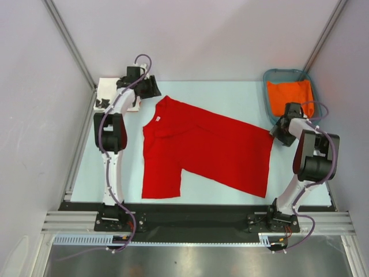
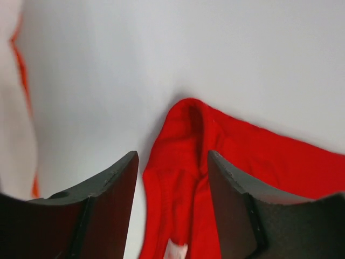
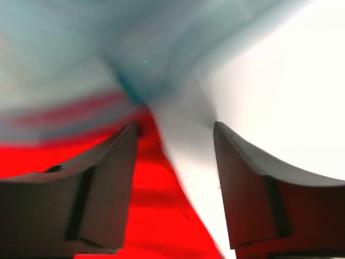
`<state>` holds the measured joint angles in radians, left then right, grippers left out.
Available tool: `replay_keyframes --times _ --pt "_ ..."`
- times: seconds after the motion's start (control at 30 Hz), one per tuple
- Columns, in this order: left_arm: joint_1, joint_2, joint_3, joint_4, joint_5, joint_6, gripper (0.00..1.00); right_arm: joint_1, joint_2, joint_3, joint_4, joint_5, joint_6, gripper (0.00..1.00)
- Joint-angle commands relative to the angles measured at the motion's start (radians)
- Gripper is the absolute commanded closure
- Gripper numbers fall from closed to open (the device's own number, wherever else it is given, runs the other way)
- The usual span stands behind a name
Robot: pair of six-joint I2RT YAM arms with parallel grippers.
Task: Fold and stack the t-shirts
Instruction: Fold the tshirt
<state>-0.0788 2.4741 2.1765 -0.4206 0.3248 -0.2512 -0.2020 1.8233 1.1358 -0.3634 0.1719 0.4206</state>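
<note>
Tabletop [image 1: 230,98] pale, grey walls [image 1: 34,86] around, red t-shirt [image 1: 213,150] spread flat, left and right jaws released.

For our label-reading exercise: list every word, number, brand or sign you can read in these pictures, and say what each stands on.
None can be read.
The neck tag on the red t-shirt: too small to read.
The black print on the white t-shirt: partly hidden, not legible.

One red tee [image 1: 207,151], one white tee [image 1: 108,91], one orange cloth [image 1: 291,95], one basket [image 1: 267,86], two arms: left arm [image 1: 112,134], right arm [image 1: 314,154]
</note>
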Motion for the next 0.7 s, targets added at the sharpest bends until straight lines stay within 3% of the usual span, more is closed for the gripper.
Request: replay_keyframes --times 0.0,0.17,0.3,0.4,0.5,0.67 --pt "0.007 -0.277 -0.055 -0.044 -0.093 0.059 0.40 -0.043 -0.125 0.009 -0.172 0.040 -0.048 0.35" --pt "0.007 -0.473 -0.332 -0.070 -0.005 0.055 0.40 -0.051 -0.252 0.019 -0.259 -0.038 -0.106 0.30" --pt "0.007 -0.607 -0.542 -0.069 0.078 0.043 0.40 0.039 -0.340 0.010 -0.218 -0.301 -0.008 0.30" --pt "0.007 -0.673 -0.665 -0.073 0.131 0.029 0.39 0.179 -0.338 -0.007 -0.102 -0.460 0.104 0.31" --pt "0.013 -0.689 -0.739 -0.076 0.192 0.004 0.39 0.344 -0.296 -0.031 0.149 -0.587 0.285 0.33" --pt "0.020 -0.693 -0.862 -0.031 0.247 -0.075 0.41 0.558 -0.076 0.011 0.395 -0.669 0.515 0.44"
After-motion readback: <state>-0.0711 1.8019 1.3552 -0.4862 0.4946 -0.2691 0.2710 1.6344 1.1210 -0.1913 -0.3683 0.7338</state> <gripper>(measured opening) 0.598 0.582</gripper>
